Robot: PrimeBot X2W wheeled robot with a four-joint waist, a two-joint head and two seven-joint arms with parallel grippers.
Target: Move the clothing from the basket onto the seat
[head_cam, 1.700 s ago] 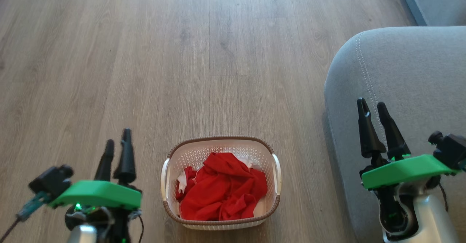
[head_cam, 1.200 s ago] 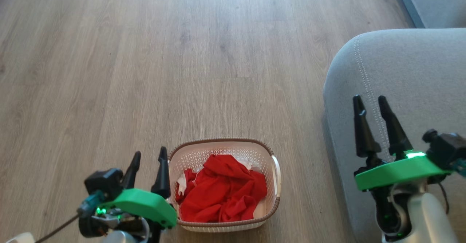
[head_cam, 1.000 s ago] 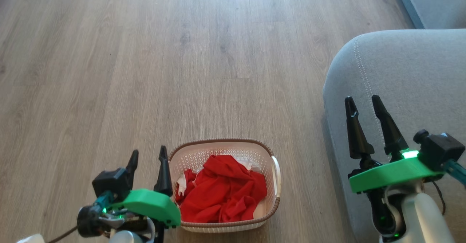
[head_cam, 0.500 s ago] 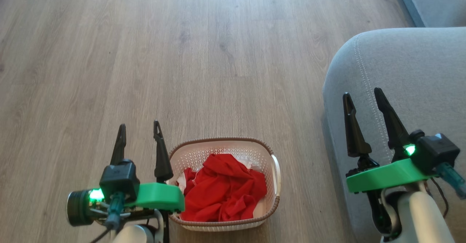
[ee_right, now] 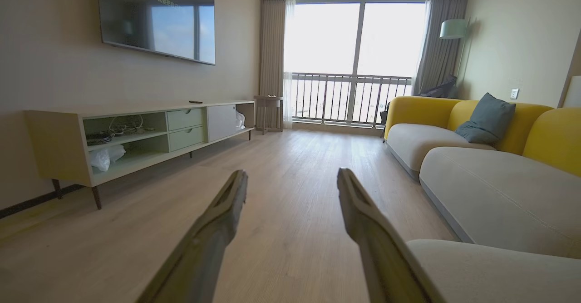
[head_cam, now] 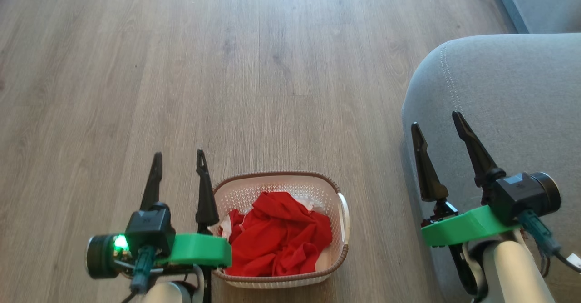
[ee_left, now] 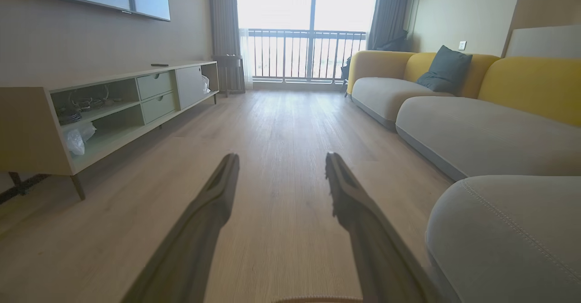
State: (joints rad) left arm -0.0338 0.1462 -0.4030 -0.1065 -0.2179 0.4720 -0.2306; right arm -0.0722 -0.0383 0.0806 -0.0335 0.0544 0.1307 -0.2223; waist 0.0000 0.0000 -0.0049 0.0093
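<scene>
The cream-white basket (head_cam: 278, 176) with a brown rim stands on the wood floor at the bottom middle of the head view. Crumpled red clothing (head_cam: 278, 238) with a bit of white lies inside it. The grey seat (head_cam: 513, 89) rises at the right, its rounded edge marked by pale stitching. My left gripper (head_cam: 179, 153) hovers open just left of the basket, fingers pointing away from me. Over the seat's left edge my right gripper (head_cam: 435, 119) is open and holds nothing. The left gripper (ee_left: 281, 156) and right gripper (ee_right: 292, 172) look along the floor, with the seat (ee_left: 499, 230) (ee_right: 490, 271) at the lower right.
A low TV cabinet (ee_left: 113, 107) lines the left wall, and a long grey sofa with yellow backs (ee_left: 476, 130) runs along the right. Bare wood floor (head_cam: 272, 67) stretches ahead to a balcony window (ee_right: 354, 62).
My left arm has swung right to the basket's left side and rolled, so its fingers now stand side by side. The right gripper drifted left and rolled likewise. Both stayed open.
</scene>
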